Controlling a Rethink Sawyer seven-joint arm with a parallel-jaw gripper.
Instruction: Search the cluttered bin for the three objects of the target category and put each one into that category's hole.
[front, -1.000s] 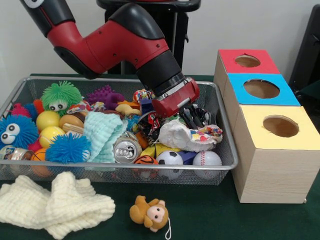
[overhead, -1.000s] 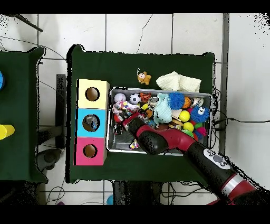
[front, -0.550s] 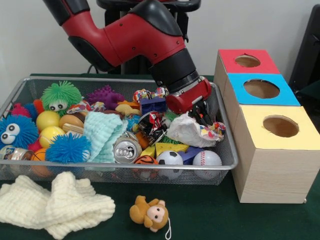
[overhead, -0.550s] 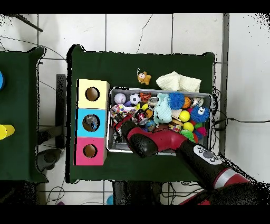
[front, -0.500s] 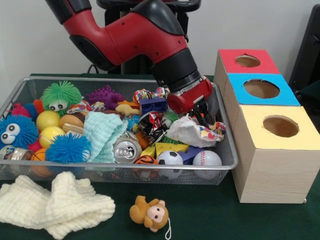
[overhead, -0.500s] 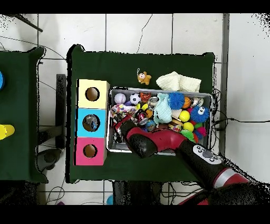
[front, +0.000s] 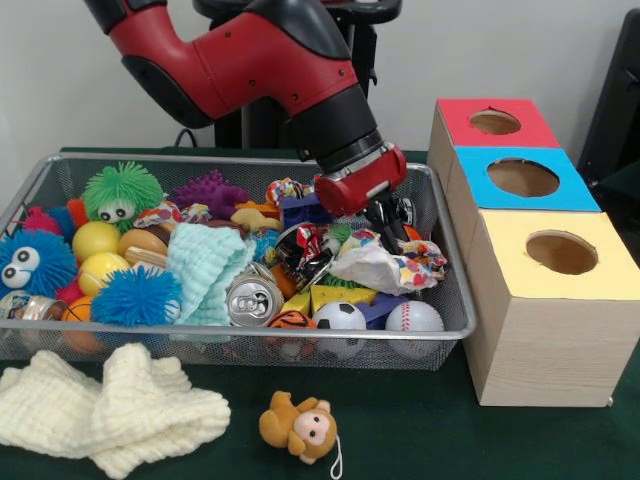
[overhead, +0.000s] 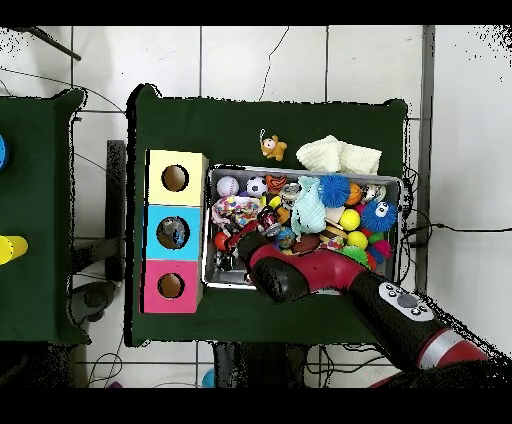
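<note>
The wire mesh bin (front: 468, 322) is full of toys, balls, wrappers and cloth; it also shows in the overhead view (overhead: 300, 171). No clear plastic bottle shows in either view. My gripper (front: 388, 222) hangs low over the bin's right end, its fingers closed on a crumpled white and colourful wrapper (front: 385, 266). In the overhead view my gripper (overhead: 237, 241) is at the bin's end nearest the boxes. The blue-topped box's hole (front: 522, 177) is to the right of the bin, between the red and yellow boxes; it also shows from above (overhead: 172, 232).
A crushed metal can (front: 253, 300) lies mid-bin beside a mint knitted cloth (front: 205, 268). The red-topped box (front: 495, 122) and the yellow-topped box (front: 560, 252) flank the blue one. A cream knitted cloth (front: 110, 405) and a monkey toy (front: 300, 425) lie on the green table before the bin.
My gripper stayed at the wrapper, moving only a little. The white wrapper shifted right and now lies flatter.
</note>
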